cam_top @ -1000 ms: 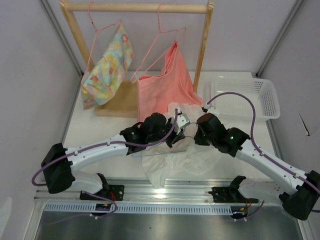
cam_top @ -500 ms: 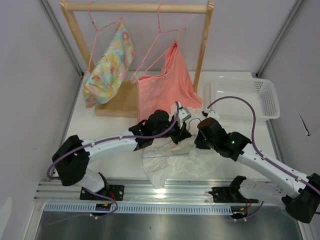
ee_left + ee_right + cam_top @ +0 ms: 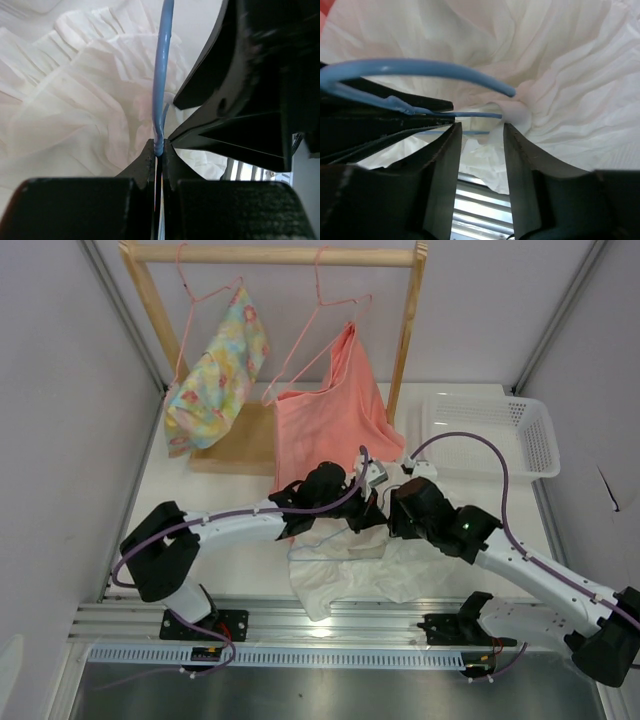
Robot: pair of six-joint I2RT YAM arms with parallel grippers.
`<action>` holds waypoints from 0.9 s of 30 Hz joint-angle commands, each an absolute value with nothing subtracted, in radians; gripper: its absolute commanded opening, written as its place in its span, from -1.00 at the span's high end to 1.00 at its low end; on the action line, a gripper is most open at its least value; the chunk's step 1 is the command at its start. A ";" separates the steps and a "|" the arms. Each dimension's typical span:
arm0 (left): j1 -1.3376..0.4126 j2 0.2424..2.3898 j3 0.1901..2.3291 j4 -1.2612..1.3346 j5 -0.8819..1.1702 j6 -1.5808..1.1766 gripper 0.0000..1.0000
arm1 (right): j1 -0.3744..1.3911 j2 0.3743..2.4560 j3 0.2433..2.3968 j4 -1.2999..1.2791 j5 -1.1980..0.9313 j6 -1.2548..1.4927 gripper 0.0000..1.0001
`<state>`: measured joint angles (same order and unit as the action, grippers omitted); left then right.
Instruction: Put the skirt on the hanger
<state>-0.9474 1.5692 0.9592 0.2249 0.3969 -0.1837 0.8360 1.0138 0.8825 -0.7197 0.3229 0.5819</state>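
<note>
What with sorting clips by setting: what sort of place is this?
Likely a lab robot cell set up for clothes handling: a wooden garment rack, a white basket, plain enclosing walls.

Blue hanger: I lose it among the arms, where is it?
Left wrist view: the hanger is clamped in the left gripper, just above the skirt, beside the right gripper.
</note>
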 commanded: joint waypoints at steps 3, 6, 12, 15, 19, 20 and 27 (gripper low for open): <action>-0.953 1.643 1.022 0.221 0.448 -0.213 1.00 | 0.839 0.914 0.833 -0.615 0.344 0.580 -0.14; -0.953 1.652 1.019 0.233 0.448 -0.221 1.00 | 0.839 0.888 0.811 -0.655 0.405 0.635 -0.24; -0.948 1.654 1.029 0.209 0.454 -0.213 1.00 | 0.816 0.851 0.778 -0.583 0.405 0.575 -0.25; -0.930 1.681 1.072 0.157 0.468 -0.209 1.00 | 0.782 0.847 0.735 -0.546 0.338 0.575 -0.23; -0.914 1.712 1.108 0.114 0.498 -0.204 1.00 | 0.785 0.848 0.696 -0.564 0.354 0.603 -0.18; -0.914 1.715 1.115 0.110 0.503 -0.201 1.00 | 0.784 0.844 0.692 -0.571 0.356 0.606 -0.19; -0.911 1.727 1.141 0.101 0.540 -0.190 1.00 | 0.782 0.868 0.649 -0.560 0.347 0.584 -0.18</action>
